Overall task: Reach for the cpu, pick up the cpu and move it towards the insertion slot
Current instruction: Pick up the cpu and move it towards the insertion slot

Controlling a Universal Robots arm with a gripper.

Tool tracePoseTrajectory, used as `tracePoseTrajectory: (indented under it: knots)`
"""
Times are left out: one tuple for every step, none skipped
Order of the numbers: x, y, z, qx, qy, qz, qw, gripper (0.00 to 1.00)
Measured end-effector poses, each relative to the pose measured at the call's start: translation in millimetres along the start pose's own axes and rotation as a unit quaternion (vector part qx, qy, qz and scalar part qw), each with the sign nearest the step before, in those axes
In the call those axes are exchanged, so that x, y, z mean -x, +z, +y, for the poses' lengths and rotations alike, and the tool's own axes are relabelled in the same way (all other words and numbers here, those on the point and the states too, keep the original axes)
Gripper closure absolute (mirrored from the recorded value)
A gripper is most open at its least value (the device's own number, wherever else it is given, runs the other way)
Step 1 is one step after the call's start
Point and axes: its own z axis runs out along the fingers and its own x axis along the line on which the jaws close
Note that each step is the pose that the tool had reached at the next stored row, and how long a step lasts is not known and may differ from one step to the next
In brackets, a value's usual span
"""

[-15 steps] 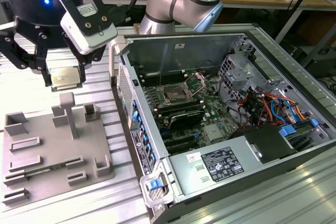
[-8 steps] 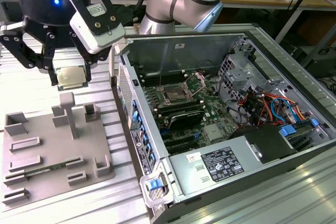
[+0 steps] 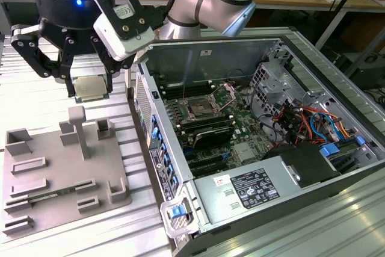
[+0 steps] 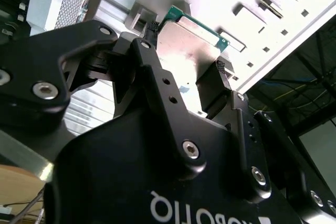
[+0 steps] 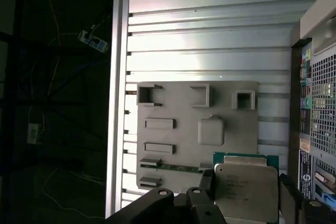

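The cpu (image 3: pixel 90 86) is a flat square chip with a silvery top and a green edge. It hangs in the air above the grey tray (image 3: pixel 36 176), at the exterior view's left. My gripper (image 3: pixel 90 90) is shut on it, one black finger (image 4: pixel 152 30) on each of two opposite edges. Both wrist views show the cpu (image 4: pixel 184 48) (image 5: pixel 245 191) held between the fingers (image 5: pixel 206 182). The insertion slot (image 3: pixel 198 111) is a silver-framed socket with a dark centre on the motherboard inside the open computer case, toward the exterior view's right of the gripper.
The grey tray (image 5: pixel 231 124) has raised blocks and posts under the gripper. The case wall (image 3: pixel 150 130) stands between the tray and the motherboard. Inside are black memory slots (image 3: pixel 207 126), a small heatsink (image 3: pixel 243 151), coloured cables (image 3: pixel 307 121) and a power supply (image 3: pixel 252 188).
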Motion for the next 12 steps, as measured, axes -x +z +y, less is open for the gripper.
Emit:
tracePoseTrajectory:
  knots:
    - [1.2, 0.0, -0.1, 0.0, 0.0, 0.0, 1.0, 0.45]
    - [4.2, -0.1, -0.2, 0.0, 0.0, 0.0, 1.0, 0.45]
    - [12.9, -0.1, -0.5, 0.0, 0.0, 0.0, 1.0, 0.45]
    - [18.7, -0.2, -0.8, 0.0, 0.0, 0.0, 1.0, 0.45]
    - [22.3, -0.2, -1.0, 0.0, 0.0, 0.0, 1.0, 0.45]
    - [24.0, -0.2, -1.1, 0.0, 0.0, 0.0, 1.0, 0.45]
    - [24.8, -0.3, -1.1, -0.0001, 0.0, 0.0, 1.0, 0.45]
    - [25.5, -0.3, -1.1, 0.0, 0.0, 0.0, 1.0, 0.45]
    - [26.6, -0.3, -1.2, 0.0, 0.0, 0.0, 1.0, 0.45]
    - [27.6, -0.3, -1.2, 0.0, 0.0, 0.0, 1.0, 0.45]
    - [29.1, -0.3, -1.3, 0.0, 0.0, 0.0, 1.0, 0.45]
    - [30.5, -0.3, -1.3, -0.0001, 0.0, 0.0, 1.0, 0.45]
